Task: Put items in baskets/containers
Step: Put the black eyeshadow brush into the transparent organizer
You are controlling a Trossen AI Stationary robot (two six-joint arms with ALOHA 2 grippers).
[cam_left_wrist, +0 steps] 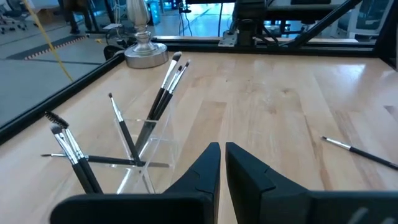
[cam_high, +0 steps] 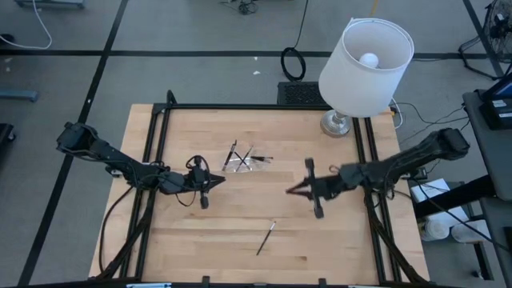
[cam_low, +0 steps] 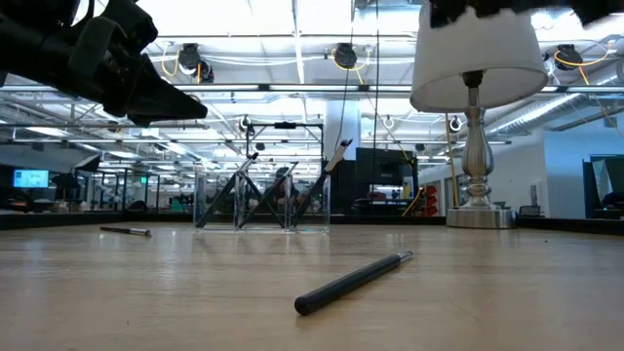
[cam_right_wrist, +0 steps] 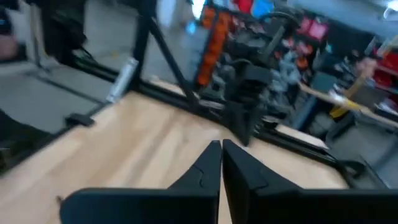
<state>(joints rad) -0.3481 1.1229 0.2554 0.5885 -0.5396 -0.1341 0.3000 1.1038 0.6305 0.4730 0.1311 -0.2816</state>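
Note:
A clear tray (cam_high: 240,162) sits mid-table toward the far side, with several dark brushes standing or leaning in it; it also shows in the low view (cam_low: 261,203) and the left wrist view (cam_left_wrist: 151,151). One loose brush (cam_high: 266,238) lies flat near the table's near edge (cam_low: 353,281). The low view shows a second loose brush (cam_low: 127,231) lying farther left. My left gripper (cam_high: 214,182) hovers just left and nearward of the tray, shut and empty (cam_left_wrist: 222,155). My right gripper (cam_high: 292,190) hovers right of the tray, shut and empty (cam_right_wrist: 221,152).
A white-shaded lamp (cam_high: 364,60) stands on its metal base (cam_high: 336,124) at the far right corner. Black frame rails (cam_high: 156,152) run along the left, right and far edges. Bare wood lies between the grippers and around the loose brush near the front.

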